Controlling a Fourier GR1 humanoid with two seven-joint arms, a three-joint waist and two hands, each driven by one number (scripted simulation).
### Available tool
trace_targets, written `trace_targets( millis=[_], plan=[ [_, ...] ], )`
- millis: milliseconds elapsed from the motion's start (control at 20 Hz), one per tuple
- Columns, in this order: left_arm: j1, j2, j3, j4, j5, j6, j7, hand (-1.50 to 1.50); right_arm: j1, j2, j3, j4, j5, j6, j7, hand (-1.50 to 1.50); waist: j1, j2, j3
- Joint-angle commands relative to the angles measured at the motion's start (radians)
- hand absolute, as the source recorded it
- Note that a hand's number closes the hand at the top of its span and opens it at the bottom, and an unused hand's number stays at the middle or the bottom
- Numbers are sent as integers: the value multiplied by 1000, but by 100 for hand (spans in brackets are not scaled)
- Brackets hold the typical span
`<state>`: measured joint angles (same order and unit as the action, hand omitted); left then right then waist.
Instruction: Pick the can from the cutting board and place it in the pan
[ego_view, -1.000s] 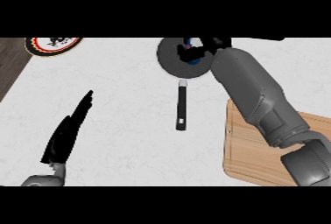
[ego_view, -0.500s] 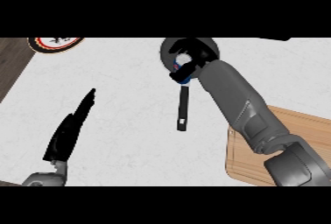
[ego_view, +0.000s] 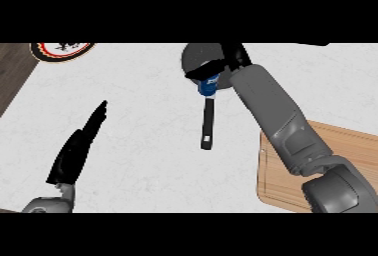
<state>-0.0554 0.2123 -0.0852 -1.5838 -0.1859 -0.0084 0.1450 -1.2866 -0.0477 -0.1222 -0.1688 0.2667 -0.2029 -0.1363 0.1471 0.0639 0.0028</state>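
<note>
White desk (ego_view: 148, 130) under us, cutting board (ego_view: 347, 150) at right. Our right hand (ego_view: 221, 67) uncurled, just over blue can (ego_view: 209, 85) at pan (ego_view: 198, 56) near rim, above handle. Left hand (ego_view: 77, 147) flat, resting. We judged: leave can where it is and draw hand away.

can (ego_view: 209, 85) – blue | pan (ego_view: 198, 56) – dark grey | cutting board (ego_view: 347, 145) – light wood

Even, bright light falls flat on the pale surface (ego_view: 140, 130); shadows are faint, no glare shows, and edges of things look soft throughout
</note>
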Motion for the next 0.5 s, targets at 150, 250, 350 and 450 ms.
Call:
trace_targets(
  millis=[150, 250, 350, 450],
  plan=[
    [9, 17, 24, -6, 20, -14, -10, 0, 2, -89, -147, -26, -119, -129, -36, -150, -8, -2, -1],
    [19, 17, 27, 5, 11, -4, -22, 0, 43, -120, -171, -22, -134, -152, -75, -150, -15, 3, 0],
    [-4, -10, 11, -10, 2, 14, 22, 0, 44, -161, -189, -16, -147, -130, -77, -150, -27, -2, 1],
    [22, 3, 23, 11, 9, 4, -20, 0, 55, -203, -213, -21, -168, -103, -103, -150, -31, -4, 0]
  ],
)
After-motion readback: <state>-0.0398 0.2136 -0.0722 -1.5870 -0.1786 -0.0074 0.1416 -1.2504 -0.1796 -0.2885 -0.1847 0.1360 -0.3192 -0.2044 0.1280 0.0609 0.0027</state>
